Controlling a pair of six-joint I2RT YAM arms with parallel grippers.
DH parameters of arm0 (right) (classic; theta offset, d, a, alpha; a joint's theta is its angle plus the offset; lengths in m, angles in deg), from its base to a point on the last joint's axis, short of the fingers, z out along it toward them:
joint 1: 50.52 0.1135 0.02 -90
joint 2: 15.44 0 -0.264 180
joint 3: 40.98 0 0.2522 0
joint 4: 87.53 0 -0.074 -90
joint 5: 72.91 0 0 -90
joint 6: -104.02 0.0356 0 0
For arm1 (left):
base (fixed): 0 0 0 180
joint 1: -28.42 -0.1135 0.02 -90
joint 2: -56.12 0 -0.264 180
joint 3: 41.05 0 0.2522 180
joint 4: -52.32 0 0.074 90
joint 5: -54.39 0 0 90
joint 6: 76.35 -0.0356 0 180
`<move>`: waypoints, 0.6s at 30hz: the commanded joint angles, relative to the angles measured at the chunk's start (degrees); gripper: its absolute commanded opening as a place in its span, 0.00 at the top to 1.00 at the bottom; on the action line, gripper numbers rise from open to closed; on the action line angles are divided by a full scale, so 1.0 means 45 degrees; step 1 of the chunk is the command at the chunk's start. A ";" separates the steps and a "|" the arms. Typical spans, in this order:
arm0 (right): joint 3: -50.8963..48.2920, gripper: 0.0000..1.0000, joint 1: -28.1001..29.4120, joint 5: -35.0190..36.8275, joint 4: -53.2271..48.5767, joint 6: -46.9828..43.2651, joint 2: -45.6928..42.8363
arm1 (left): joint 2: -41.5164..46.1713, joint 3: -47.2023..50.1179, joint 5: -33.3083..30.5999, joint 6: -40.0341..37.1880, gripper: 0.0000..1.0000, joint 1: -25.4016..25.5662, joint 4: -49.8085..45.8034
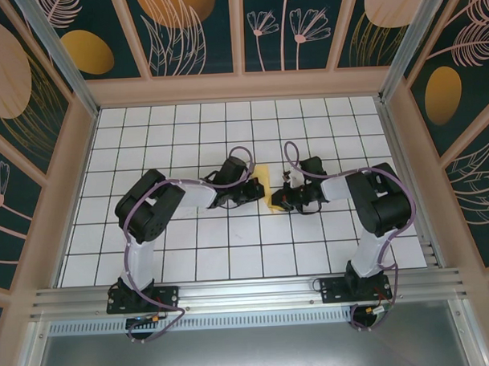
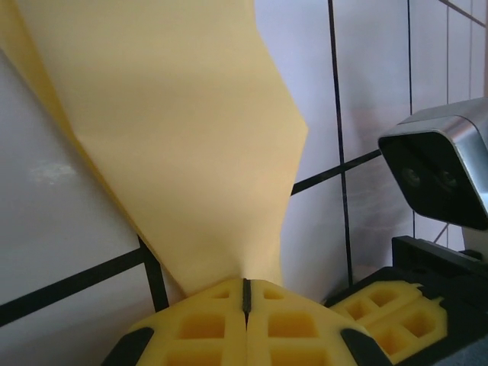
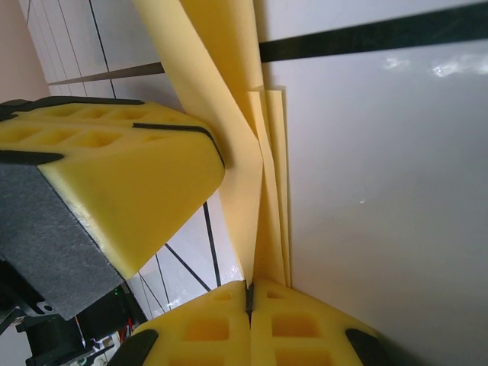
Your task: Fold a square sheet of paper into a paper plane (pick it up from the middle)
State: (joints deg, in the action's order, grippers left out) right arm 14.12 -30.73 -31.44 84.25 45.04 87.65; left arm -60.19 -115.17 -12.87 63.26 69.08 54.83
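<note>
The yellow paper (image 1: 263, 185) is folded into a narrow piece and held between my two grippers at the middle of the tiled table (image 1: 190, 249). My left gripper (image 2: 245, 284) is shut on one end of the paper (image 2: 183, 130), which fans upward from its pads. My right gripper (image 3: 248, 287) is shut on the layered folds of the paper (image 3: 259, 183), several thin edges showing side by side. The left gripper's yellow fingers (image 3: 114, 175) press close at the left of the right wrist view. In the top view both grippers, left (image 1: 251, 188) and right (image 1: 279, 199), meet at the paper.
The right wrist's camera housing (image 2: 442, 175) and its yellow fingers (image 2: 389, 313) sit close on the right of the left wrist view. White grid tiles with black lines surround the arms. Wooden walls (image 1: 83, 156) with dark painted panels enclose the table.
</note>
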 commanded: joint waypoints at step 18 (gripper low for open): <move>0.0534 0.94 0.0619 0.2023 -0.1526 -0.0963 -0.1835 | -0.1204 -0.1104 -0.1616 -0.0362 0.95 0.0102 -0.3367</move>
State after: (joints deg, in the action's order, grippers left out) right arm 15.17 -28.79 -23.51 79.53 42.16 78.84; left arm -62.13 -121.16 -15.14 62.91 69.69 47.08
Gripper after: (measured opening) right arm 0.068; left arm 0.069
